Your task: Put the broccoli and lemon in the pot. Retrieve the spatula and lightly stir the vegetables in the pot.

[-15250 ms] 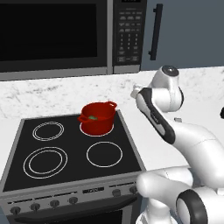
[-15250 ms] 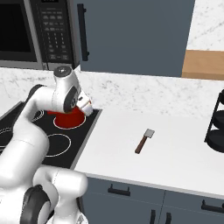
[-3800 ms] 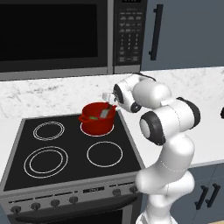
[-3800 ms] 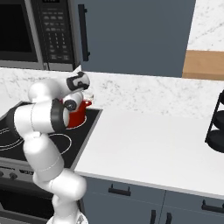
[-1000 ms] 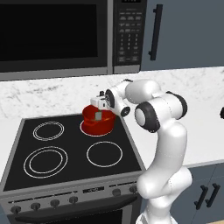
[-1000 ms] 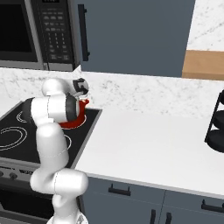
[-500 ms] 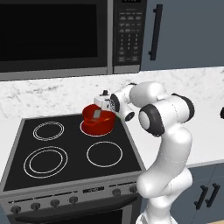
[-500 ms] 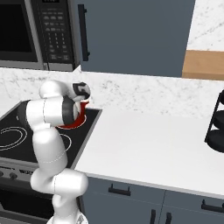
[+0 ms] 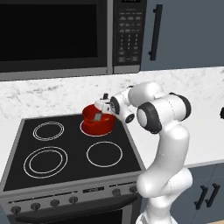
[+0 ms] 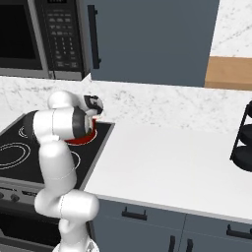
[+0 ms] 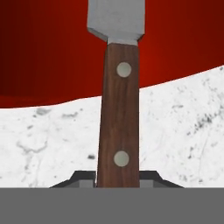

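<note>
**Spatula held over the pot**

Since the frame of fifteen seconds ago, the spatula has left the desk to the right of the stove, where it lay flat, and our arm, already near the pot then, now holds it over the pot. Over the last second the wrist has shifted only slightly above the pot.

In the left base view, we see the pot on the rear right burner of the black stove. The gripper sits just above the pot's right rim, and the spatula's pale blade hangs from it down into the pot's opening. The microwave hangs above the stove, with a dark cabinet door to its right.

In the right base view, our own arm covers most of the pot; only a red sliver shows past the forearm, at the stove's back corner beside the desk. The gripper is near the marble backsplash. A black wire rack stands at the far right of the desk, well apart from the stove.

In the hand view, the gripper is clenched on the spatula: the brown wooden handle with two pale rivets rises straight from between the two dark fingertips. Its grey metal blade lies in front of the pot's red wall. Marbled white surface shows around the handle. We cannot see the broccoli or the lemon.
</note>
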